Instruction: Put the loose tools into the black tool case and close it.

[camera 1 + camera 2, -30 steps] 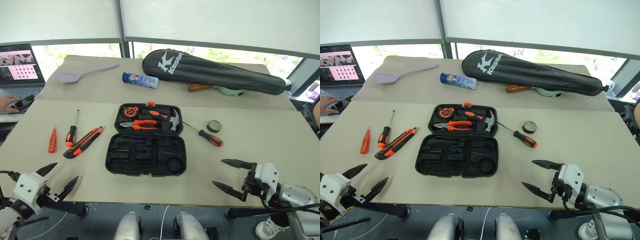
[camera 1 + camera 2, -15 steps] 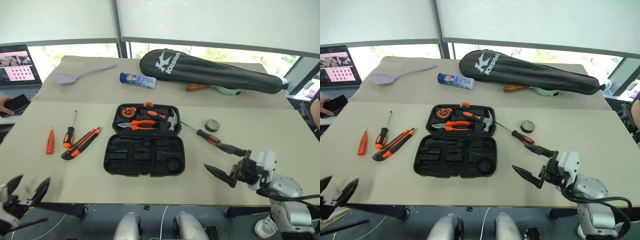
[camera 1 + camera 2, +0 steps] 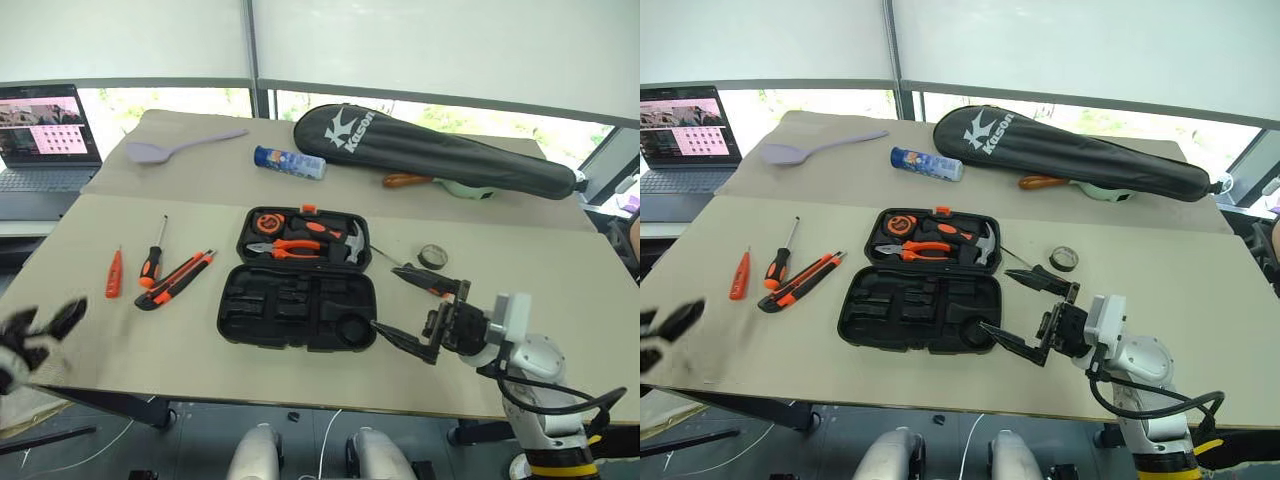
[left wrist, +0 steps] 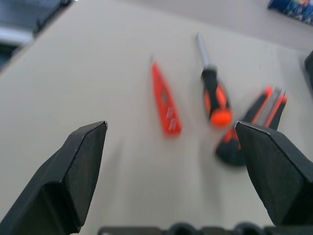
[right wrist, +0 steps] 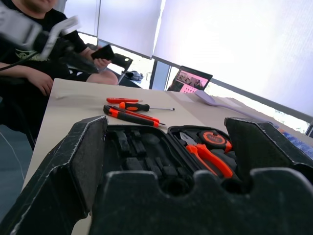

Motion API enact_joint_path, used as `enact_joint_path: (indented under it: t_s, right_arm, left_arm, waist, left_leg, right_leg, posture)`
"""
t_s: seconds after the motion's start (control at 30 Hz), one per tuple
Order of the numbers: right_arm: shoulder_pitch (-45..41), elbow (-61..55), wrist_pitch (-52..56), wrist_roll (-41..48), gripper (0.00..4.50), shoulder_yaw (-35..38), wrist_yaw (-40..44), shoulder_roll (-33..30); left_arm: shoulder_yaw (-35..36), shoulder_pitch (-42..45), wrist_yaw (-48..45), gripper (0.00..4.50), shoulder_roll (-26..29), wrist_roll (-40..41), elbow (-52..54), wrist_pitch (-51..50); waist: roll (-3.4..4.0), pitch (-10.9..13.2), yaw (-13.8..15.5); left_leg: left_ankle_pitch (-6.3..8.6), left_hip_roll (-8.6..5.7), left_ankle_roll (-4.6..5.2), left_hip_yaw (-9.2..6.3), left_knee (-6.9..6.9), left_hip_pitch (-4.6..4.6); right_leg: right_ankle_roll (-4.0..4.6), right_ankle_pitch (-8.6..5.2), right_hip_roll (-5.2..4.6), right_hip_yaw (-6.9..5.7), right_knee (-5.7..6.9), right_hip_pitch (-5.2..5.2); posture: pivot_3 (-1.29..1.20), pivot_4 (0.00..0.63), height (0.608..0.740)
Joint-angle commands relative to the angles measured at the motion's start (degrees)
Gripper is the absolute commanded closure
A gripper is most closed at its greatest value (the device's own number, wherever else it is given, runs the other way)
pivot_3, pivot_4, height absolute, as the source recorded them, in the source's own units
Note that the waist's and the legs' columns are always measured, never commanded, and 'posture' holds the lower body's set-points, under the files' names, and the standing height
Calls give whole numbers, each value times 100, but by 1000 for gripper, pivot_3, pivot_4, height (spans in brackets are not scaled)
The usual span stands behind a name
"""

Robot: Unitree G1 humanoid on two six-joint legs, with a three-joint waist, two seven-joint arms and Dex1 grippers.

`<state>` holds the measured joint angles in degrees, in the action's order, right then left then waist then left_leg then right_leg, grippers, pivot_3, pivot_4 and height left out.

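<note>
**Table and what lies on it**

The table [image 3: 560, 300] has a beige top. Near its middle lies the black tool case [image 3: 297, 307], open and flat. To its left lie 3 tools side by side: a red tester screwdriver [image 3: 114, 274], a black-and-orange screwdriver [image 3: 151, 263] and an orange-black utility knife [image 3: 175, 281]. To its right lie a second screwdriver [image 3: 432, 285] and a small black tape roll [image 3: 433, 256]. Along the far side rest a lilac spatula [image 3: 180, 146], a blue can [image 3: 289, 162] on its side and a long black racket bag [image 3: 440, 152].

Lying open mid-table: black tool case [image 3: 297, 292]. Resting left of it: red tester [image 3: 114, 273], screwdriver [image 3: 152, 262], utility knife [image 3: 176, 280].
</note>
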<state>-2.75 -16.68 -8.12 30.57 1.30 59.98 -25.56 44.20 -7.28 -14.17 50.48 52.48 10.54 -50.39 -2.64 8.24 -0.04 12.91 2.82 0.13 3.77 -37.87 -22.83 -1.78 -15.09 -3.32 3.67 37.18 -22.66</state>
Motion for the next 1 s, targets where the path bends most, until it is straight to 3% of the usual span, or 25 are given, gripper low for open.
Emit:
enact_joint_path:
  t_s: [0.03, 0.13, 0.23, 0.33, 0.47, 0.6, 0.8, 0.93, 1.0]
  right_arm:
    - [-283, -214, 331, 173, 55, -17, -257, 21]
    - [-434, -170, 404, 138, 55, -85, -305, 75]
    - [-456, -145, 405, 94, 55, -106, -310, 90]
    - [-391, -175, 390, 62, 0, -81, -354, 89]
    - [-330, -252, 393, 36, 0, -83, -453, 97]
    - [-300, -264, 385, 19, 0, -93, -519, 98]
    - [-238, -292, 372, 19, 0, -7, -544, -8]
    - [-44, -322, 381, 49, 0, 286, -562, -234]
    - [102, -277, 383, 49, 0, 493, -504, -446]
  left_arm:
    - [-817, 1001, 261, 0, 244, -277, -651, -604]
    - [-1716, 2156, 206, 0, 221, -809, -1497, -639]
    - [-2150, 2695, 47, 0, 168, -1167, -2048, -628]
    - [-2654, 3149, -212, 719, 59, -1520, -2555, -581]
    - [-2945, 3371, -537, 2318, 20, -1812, -2920, -675]
    - [-2956, 3481, -893, 3637, -96, -2000, -3153, -411]
    - [-2586, 3497, -1451, 3632, -108, -2294, -3151, 960]
    - [-2571, 3206, -3069, 3632, -9, -2357, -2569, 2814]
    - [-2953, 3129, -3930, 3632, 102, -2328, -1970, 3088]
  waist:
    - [9, 6, -66]
    - [9, 6, -77]
    - [4, 4, -91]
    - [5, 5, -86]
    - [4, 6, -71]
    - [7, 7, -70]
    - [5, 8, -30]
    - [2, 9, -24]
    - [2, 10, 2]
  left_leg:
    - [0, 1, 0, -3, 1, -1]
    - [1, 1, -1, -7, 7, -9]
    - [-1, 3, -6, 2, 6, -37]
    - [1, 3, -9, -1, 6, -51]
    - [1, 0, -9, 11, 5, -56]
    - [0, 0, -9, 12, 4, -51]
    - [-1, 0, -11, 11, 1, -53]
    - [-1, 0, -11, 11, 1, -68]
    - [0, -2, -11, 14, 1, -73]
  right_leg:
    - [0, 0, 0, 5, 0, -4]
    - [1, 0, 10, 5, 3, -14]
    - [5, 3, 20, 2, 6, -39]
    - [4, 2, 18, 6, 6, -56]
    - [3, 2, 16, 3, 4, -54]
    - [3, 1, 16, 4, 7, -51]
    - [3, 2, 16, 2, 9, -49]
    - [3, 2, 12, -1, 1, -56]
    - [2, 2, 5, -3, -4, -58]
  posture:
    - [0, 150, 740]
    - [0, 150, 740]
    - [0, 150, 740]
    - [0, 150, 740]
    - [0, 150, 740]
    - [0, 150, 740]
    - [0, 150, 740]
    - [0, 150, 740]
    - [0, 150, 740]
